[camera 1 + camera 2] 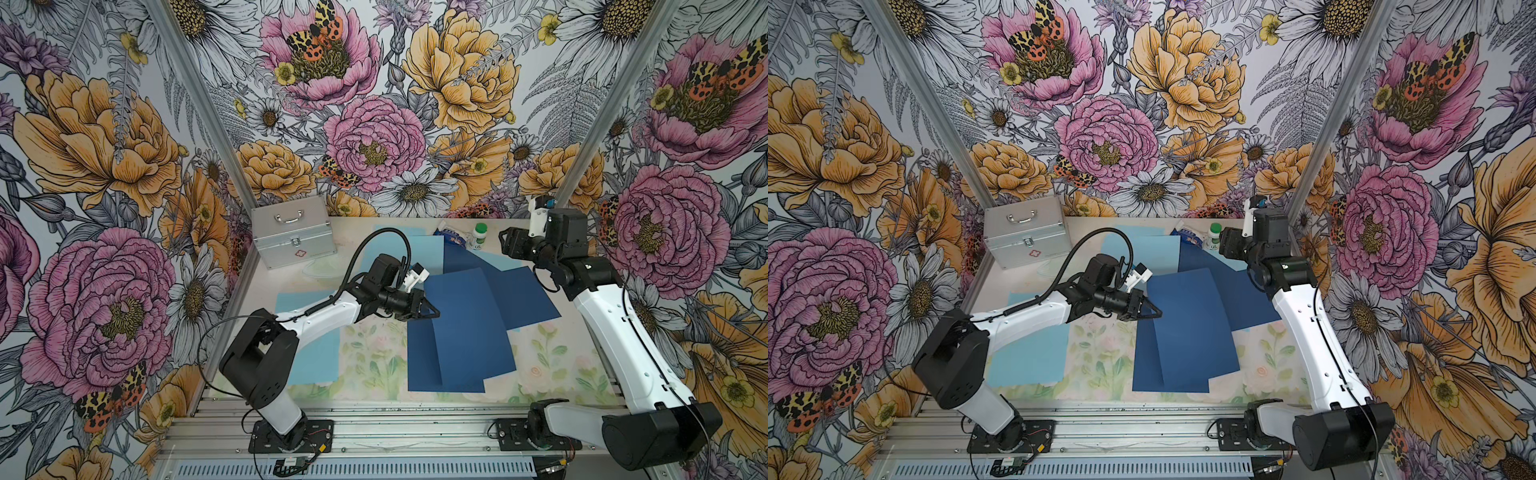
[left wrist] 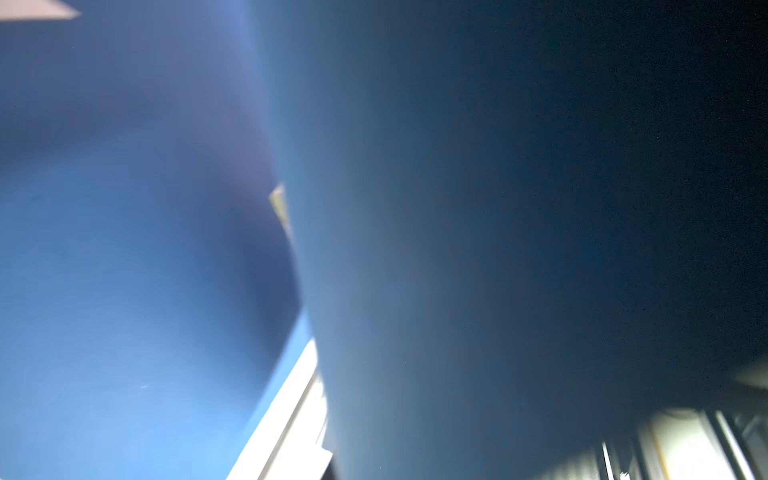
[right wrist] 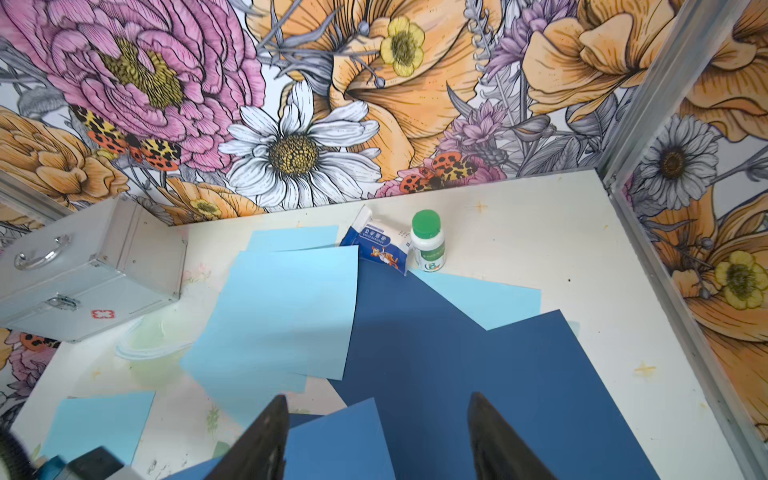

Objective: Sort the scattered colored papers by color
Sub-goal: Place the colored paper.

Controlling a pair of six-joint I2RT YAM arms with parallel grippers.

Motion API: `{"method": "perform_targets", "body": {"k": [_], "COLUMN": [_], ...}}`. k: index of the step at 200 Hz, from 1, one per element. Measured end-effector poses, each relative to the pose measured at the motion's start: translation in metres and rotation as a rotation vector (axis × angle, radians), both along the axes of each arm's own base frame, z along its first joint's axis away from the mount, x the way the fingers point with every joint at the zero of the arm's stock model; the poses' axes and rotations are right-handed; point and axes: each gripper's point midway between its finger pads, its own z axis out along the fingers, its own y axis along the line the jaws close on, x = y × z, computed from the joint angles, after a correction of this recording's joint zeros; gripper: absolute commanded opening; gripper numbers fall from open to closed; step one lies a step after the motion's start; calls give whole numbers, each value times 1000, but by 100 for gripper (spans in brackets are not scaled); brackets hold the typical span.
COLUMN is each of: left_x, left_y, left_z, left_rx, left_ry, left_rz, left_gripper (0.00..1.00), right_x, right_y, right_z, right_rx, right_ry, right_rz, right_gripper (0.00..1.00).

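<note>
The left gripper pinches a navy sheet by its edge — the right gripper hangs with fingers apart.
The bowed sheet overlaps other navy papers mid-table; light blue papers lie left and back.

Counts: navy paper — at least four sheets, though the overlaps make an exact number unclear. Light blue paper — at least four sheets, some stacked at the back of the desk. One metal case, one packet, one bottle. Two arms.
</note>
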Motion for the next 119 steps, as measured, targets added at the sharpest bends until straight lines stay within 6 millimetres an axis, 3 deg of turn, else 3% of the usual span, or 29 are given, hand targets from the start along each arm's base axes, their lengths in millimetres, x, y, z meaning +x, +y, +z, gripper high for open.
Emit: {"method": "perform_targets", "body": {"k": [15, 25, 34, 73, 119], "left_x": [6, 8, 10, 14, 10], "left_y": [6, 10, 13, 20, 34], "left_z": [-30, -49, -63, -104, -125], "left_rx": [60, 109, 149, 272, 419], "left_ry": [37, 63, 76, 89, 61], "left_rz": [7, 7, 3, -41, -84], "left_gripper": [0, 0, 0, 0, 0], "right_x": [-3, -7, -9, -25, -48], "right_y": [2, 3, 4, 7, 12], "right_z": [-20, -34, -44, -92, -147], "right_rx": [8, 15, 17, 37, 52], "right_ry": [49, 83, 109, 228, 359], "right_rz": [8, 13, 18, 24, 25], "right_gripper": [47, 17, 0, 0, 0]}}
